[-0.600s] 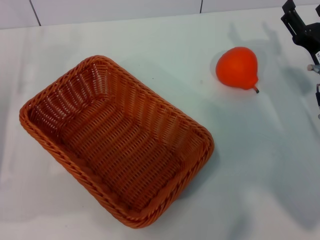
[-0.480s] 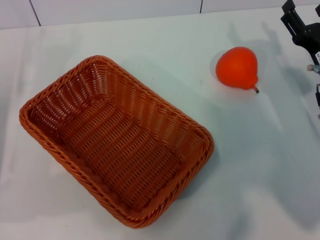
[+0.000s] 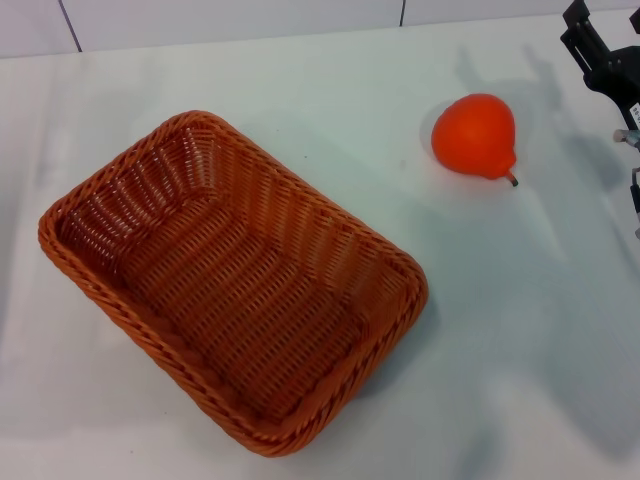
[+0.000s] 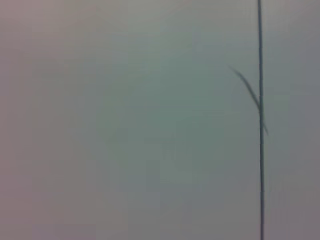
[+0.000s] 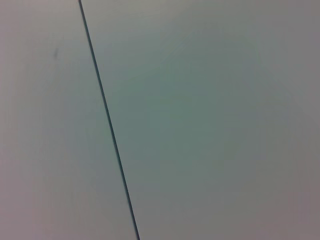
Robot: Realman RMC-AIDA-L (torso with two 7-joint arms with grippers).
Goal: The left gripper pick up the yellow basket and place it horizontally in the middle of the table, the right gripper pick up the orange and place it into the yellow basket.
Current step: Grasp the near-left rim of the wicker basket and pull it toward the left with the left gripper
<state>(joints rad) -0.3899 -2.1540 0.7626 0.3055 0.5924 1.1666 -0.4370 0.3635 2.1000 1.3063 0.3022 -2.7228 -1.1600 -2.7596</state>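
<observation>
No visible change (right end effector (image 3: 600, 50) unmoved).

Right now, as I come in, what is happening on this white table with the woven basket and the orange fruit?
Nothing is being handled at this moment. The large orange-brown woven wicker basket lies empty and set at an angle on the plain white table. The bright orange round fruit with a short dark stem rests on the table apart from it, on the robot's right. The right gripper is at the far right edge, touching nothing. The left gripper is out of view.
</observation>
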